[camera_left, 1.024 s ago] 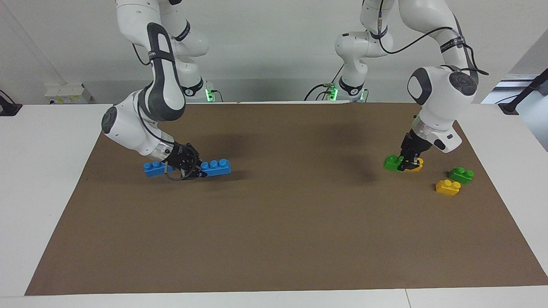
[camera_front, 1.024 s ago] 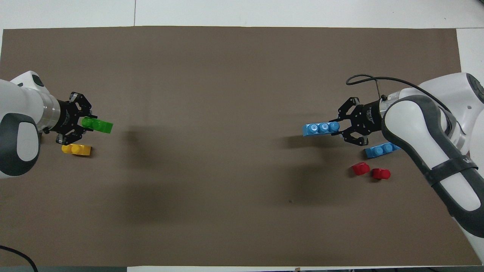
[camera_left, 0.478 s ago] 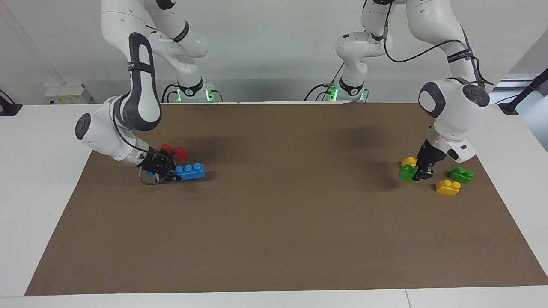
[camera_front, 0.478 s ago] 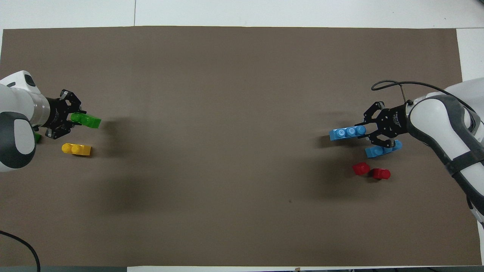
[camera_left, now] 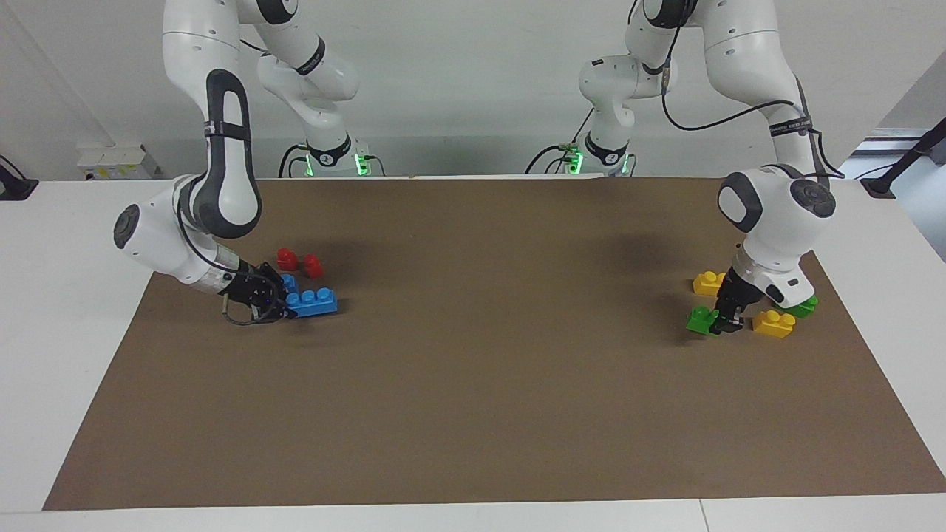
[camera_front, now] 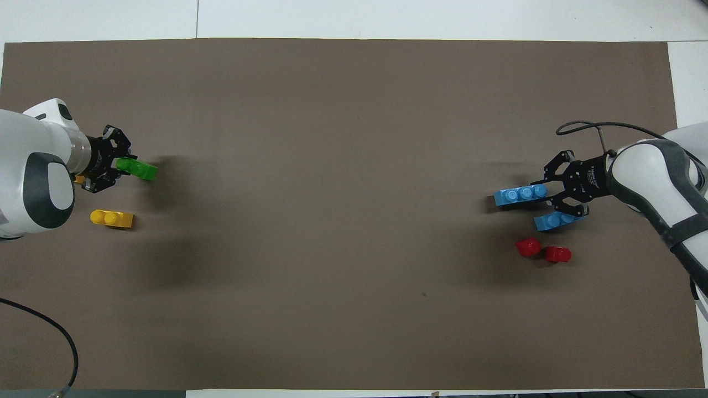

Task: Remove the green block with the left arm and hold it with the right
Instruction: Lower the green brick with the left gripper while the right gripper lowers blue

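My left gripper [camera_left: 721,322] [camera_front: 121,166] is shut on a small bright green block [camera_left: 698,319] [camera_front: 138,168] and holds it low over the brown mat at the left arm's end, near two yellow bricks. A second green block [camera_left: 801,304] lies beside there, partly hidden by the left wrist. My right gripper [camera_left: 290,305] [camera_front: 546,193] is shut on a blue three-stud brick [camera_left: 313,301] [camera_front: 520,195], low over the mat at the right arm's end.
A yellow brick [camera_left: 774,324] [camera_front: 112,219] lies beside the left gripper, another yellow brick [camera_left: 708,281] nearer to the robots. A second blue brick [camera_left: 289,281] [camera_front: 555,221] and two red pieces [camera_left: 299,261] [camera_front: 542,250] lie by the right gripper. The brown mat [camera_left: 488,347] covers the table.
Both arms have swung outward toward their own ends of the table and sunk lower. The left gripper carried the green block along, the right carried the blue brick.
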Available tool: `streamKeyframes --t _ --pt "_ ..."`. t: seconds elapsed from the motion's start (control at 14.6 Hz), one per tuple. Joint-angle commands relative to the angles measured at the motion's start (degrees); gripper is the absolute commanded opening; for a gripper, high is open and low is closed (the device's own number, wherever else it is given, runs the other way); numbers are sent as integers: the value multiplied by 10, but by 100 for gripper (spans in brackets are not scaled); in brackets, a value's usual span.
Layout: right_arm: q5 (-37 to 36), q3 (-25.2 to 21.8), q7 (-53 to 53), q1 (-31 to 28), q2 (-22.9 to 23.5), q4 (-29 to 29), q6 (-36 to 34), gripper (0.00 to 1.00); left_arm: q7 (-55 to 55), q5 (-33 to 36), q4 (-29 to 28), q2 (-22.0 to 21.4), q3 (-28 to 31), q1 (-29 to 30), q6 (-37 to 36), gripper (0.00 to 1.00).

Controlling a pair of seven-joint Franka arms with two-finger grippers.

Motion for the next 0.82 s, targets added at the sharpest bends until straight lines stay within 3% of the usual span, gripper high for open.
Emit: streamKeyframes --t 0.0,0.55,0.61,0.68,0.75 --pt "-7 7 -20 -11 2 -11 22 0 11 12 18 26 -3 6 12 0" --pt "-7 8 -20 -4 -1 -32 52 0 15 12 18 42 -3 5 23 0" --pt "-7 8 -19 -2 -1 -34 52 0 31 12 18 42 -3 6 22 40" --pt "-7 8 -18 -2 -2 -34 52 0 52 12 18 42 -3 5 21 99" --pt "-7 8 -18 -1 -2 -34 50 12 68 12 18 41 -3 8 17 100"
